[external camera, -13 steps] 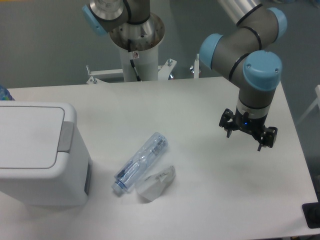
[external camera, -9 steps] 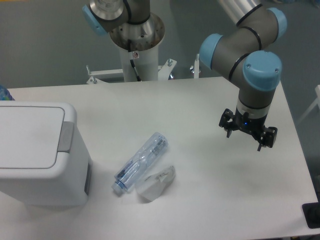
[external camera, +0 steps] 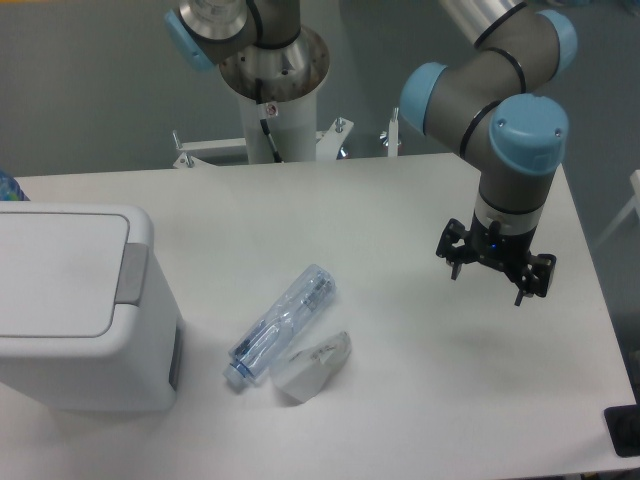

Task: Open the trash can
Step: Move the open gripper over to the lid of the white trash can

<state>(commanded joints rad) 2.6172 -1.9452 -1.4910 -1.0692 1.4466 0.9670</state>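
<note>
One gripper (external camera: pixel 494 269), hanging over bare table (external camera: pixel 420 400) on our right side, fingers spread wide and holding nothing. We read that as a free-air pose: nothing sits beneath it, so it looks staged for a reach rather than a grasp.

Well off to the gripper's left and a bit nearer the camera: a crumpled clear wrapper (external camera: pixel 312 365) touching a clear plastic bottle (external camera: pixel 283 324) lying on its side. Both look like trash for us to pick up.

Farthest from the gripper, at the far left edge: the trash can (external camera: pixel 80 305), lid flat and shut. Its grey push tab (external camera: pixel 130 273) faces toward the gripper, which suits a press from our side. Task looks barely started; we'd need to cross over to the bottle.
</note>
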